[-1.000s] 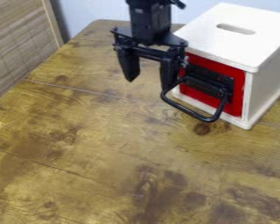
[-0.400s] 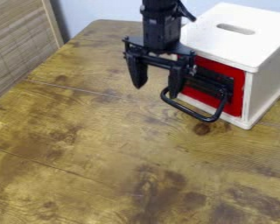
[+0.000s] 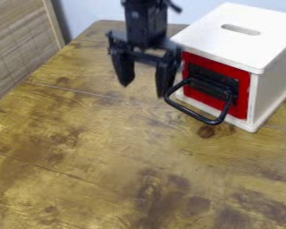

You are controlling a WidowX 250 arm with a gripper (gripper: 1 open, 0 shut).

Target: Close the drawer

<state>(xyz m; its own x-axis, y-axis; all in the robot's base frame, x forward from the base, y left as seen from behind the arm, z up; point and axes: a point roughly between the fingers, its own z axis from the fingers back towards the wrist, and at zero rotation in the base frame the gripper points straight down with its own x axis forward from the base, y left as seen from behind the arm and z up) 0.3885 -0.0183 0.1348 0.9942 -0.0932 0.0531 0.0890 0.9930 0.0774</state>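
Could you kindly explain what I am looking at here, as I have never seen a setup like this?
This is one camera view looking down at a worn wooden table. The black device hanging from above is a robot arm's pincer, its two fingers spread apart and holding nothing. Beside it sits a white cube-shaped box with a slot in its top. In the box's side is a drawer with a red front panel, carrying a large black loop handle. The pincer hangs just to the left of that red panel.

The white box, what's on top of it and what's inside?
The white box has only a slot in its top; nothing rests there. Its inside is hidden behind the red drawer front with its black loop handle.
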